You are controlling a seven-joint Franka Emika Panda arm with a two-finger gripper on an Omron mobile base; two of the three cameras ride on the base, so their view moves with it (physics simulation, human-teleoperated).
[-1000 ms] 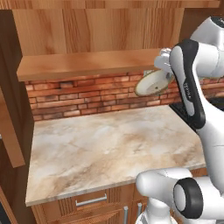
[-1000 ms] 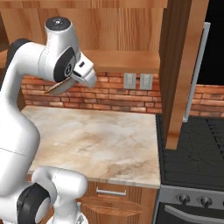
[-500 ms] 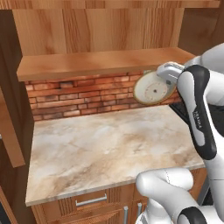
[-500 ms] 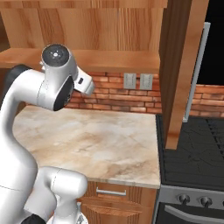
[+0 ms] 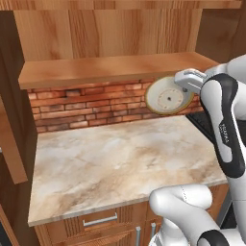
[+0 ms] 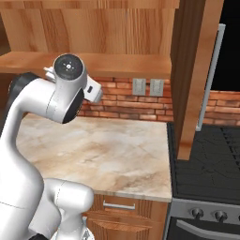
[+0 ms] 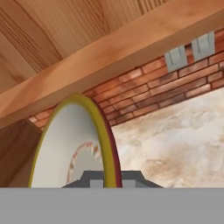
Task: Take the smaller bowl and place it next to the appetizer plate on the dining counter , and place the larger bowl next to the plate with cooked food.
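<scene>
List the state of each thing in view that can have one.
shallow bowl: held in the air above the counter, tipped on edge.
jaws: shut on the shallow bowl's rim.
drawer: closed.

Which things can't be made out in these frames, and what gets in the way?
- Hand view: the bottom edge cuts off the lower part of the shallow round grey-beige bowl and most of the gripper.
- Left base view: the bowl's whitish inside faces the camera and hides the fingers' hold on it.
- Right base view: the white arm joint blocks the hand and its load.
</scene>
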